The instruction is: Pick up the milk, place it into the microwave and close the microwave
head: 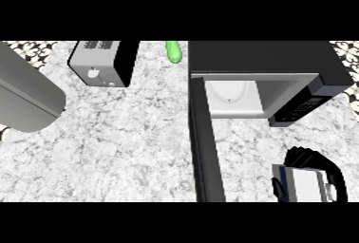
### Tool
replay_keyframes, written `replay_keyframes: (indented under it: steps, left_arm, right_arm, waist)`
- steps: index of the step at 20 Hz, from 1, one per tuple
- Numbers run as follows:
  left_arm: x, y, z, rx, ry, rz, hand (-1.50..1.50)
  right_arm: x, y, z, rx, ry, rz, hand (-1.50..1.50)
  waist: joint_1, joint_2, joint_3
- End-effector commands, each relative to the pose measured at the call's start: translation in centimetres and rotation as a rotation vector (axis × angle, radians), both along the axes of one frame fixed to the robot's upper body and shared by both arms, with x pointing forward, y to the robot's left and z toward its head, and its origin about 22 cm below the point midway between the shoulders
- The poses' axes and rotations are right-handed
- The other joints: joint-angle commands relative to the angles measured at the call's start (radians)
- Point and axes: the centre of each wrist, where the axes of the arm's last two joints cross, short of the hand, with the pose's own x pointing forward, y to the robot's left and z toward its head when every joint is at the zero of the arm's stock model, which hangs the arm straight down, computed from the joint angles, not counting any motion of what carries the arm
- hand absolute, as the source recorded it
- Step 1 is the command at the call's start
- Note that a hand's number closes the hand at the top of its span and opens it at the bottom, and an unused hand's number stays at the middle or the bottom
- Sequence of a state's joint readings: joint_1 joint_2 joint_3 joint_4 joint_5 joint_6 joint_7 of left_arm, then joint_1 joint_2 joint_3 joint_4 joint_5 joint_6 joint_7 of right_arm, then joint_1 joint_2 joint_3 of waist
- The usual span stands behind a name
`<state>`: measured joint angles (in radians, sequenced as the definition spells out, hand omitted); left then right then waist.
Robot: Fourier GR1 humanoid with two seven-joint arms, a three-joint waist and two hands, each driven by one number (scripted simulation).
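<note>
The milk carton (303,184), white with a blue edge, is at the lower right of the counter. My right hand (317,159) is shut on it, black fingers curling over its top and right side. The black microwave (266,57) stands at the back right. Its door (205,142) is swung wide open toward me, seen edge-on as a dark bar left of the carton. Inside the cavity lies a white turntable plate (228,92). The carton is outside the microwave, in front of its control panel (298,110). My left hand does not show.
A silver and black toaster (105,61) stands at the back left. A green cucumber (173,51) lies behind, between toaster and microwave. A large grey rounded shape (28,95) covers the left edge. Marbled counter (119,152) spreads left of the door.
</note>
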<state>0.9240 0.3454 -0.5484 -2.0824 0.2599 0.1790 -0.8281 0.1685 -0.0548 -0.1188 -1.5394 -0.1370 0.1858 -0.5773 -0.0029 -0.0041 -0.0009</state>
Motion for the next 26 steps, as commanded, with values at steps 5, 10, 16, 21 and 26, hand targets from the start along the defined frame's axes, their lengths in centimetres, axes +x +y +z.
replay_keyframes:
  steps: [5, 10, 16, 21, 26]
  left_arm:
    - [-0.6, 0.1, 0.9, -0.035, -0.009, -0.010, -1.50]
    - [1.0, 1.0, -1.0, -0.031, -0.003, -0.003, -1.50]
    - [-0.1, 0.6, 0.7, -0.026, 0.007, 0.002, -1.50]
    - [0.0, 2.8, 0.4, -0.021, 0.013, -0.006, -1.50]
    - [-0.6, 2.6, -1.0, -0.014, 0.008, 0.000, -1.50]
  right_arm:
    - [1.8, 3.2, 2.8, -0.074, -0.008, -0.036, 1.50]
    - [5.9, 7.2, 1.0, -0.108, 0.025, -0.040, 1.50]
    - [8.8, 7.2, -0.2, -0.210, 0.096, -0.095, 1.50]
    - [13.0, 8.0, -0.4, -0.163, 0.150, -0.129, 1.50]
    - [16.0, 6.7, -1.1, -0.183, 0.164, -0.161, 1.50]
  waist:
    - [0.009, 0.002, 0.001]
    - [0.015, 0.006, 0.001]
    - [0.019, 0.007, 0.002]
    - [0.026, 0.008, 0.002]
    - [0.035, 0.010, 0.002]
